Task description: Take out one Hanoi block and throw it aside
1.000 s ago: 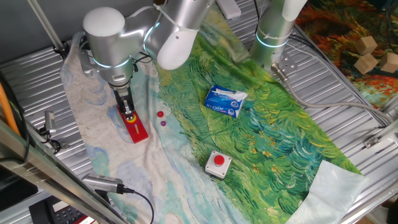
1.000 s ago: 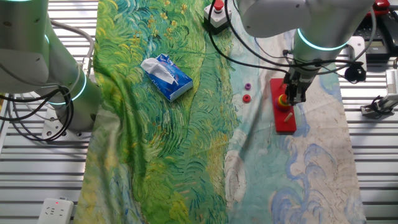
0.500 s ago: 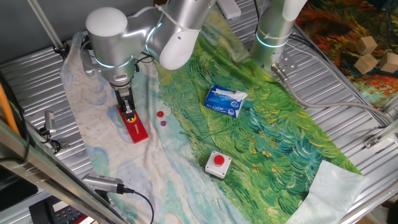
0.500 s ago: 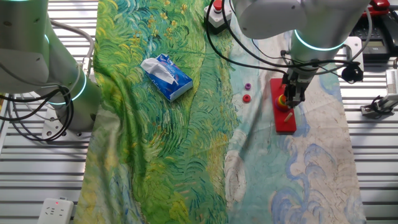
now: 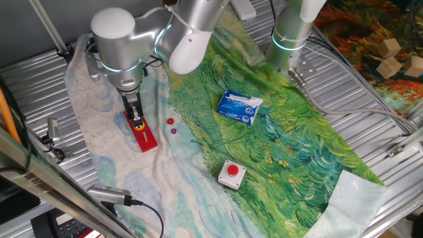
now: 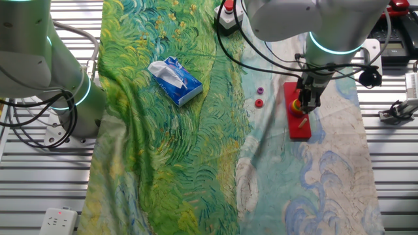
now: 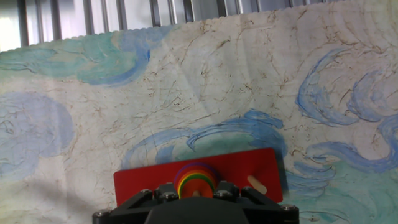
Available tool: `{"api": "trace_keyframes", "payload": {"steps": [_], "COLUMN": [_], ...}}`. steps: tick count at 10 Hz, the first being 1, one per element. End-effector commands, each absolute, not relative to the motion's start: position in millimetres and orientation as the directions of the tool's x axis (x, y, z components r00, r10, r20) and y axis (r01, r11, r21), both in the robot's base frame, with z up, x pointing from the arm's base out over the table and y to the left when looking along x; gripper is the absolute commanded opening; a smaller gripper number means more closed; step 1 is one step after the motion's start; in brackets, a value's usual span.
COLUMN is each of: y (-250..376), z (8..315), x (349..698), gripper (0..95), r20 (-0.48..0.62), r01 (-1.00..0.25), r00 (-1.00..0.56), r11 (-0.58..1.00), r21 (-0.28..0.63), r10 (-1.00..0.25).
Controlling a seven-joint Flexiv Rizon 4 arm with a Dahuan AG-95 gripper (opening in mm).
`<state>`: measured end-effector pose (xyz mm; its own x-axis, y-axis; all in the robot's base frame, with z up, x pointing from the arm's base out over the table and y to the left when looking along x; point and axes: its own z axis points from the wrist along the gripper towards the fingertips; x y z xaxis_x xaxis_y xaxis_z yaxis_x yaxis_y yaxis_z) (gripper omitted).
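A red rectangular base (image 5: 147,139) lies on the pale part of the cloth and carries a stack of rainbow discs (image 7: 196,179) on a peg. The top piece in the stack's middle, the Hanoi block (image 7: 198,187), looks orange-red. My gripper (image 5: 137,121) points straight down onto this stack, fingers on either side of it; it also shows in the other fixed view (image 6: 299,106). In the hand view the black fingertips show on either side of the stack's top. I cannot tell how wide the jaws stand.
A tiny red disc (image 5: 170,121) and a tiny purple disc (image 5: 174,130) lie loose on the cloth beside the base. A bare wooden peg (image 7: 255,184) stands on the base. A tissue pack (image 5: 239,107) and a red-button box (image 5: 232,174) lie further off.
The arm shifted very slightly over the stack one second ago. Since half a second ago nothing has visibly moved.
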<state>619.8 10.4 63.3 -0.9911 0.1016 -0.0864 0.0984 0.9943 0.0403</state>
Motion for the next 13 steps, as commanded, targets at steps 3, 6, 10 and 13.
{"api": "trace_keyframes", "payload": {"steps": [3,6,10,13], "y": [11,11,11,13], "z": [63,63,61,50], "x": [621,621,621,620], "gripper": [38.0,38.0,38.0,38.0], "r20": [-0.04,-0.015,0.0,-0.009], "r01": [0.101,0.108,0.113,0.115], "r00": [-0.994,-0.994,-0.994,-0.993], "r11": [0.994,0.994,0.993,0.993], "r21": [0.036,0.032,0.028,0.035], "r10": [0.103,0.108,0.113,0.116]}}
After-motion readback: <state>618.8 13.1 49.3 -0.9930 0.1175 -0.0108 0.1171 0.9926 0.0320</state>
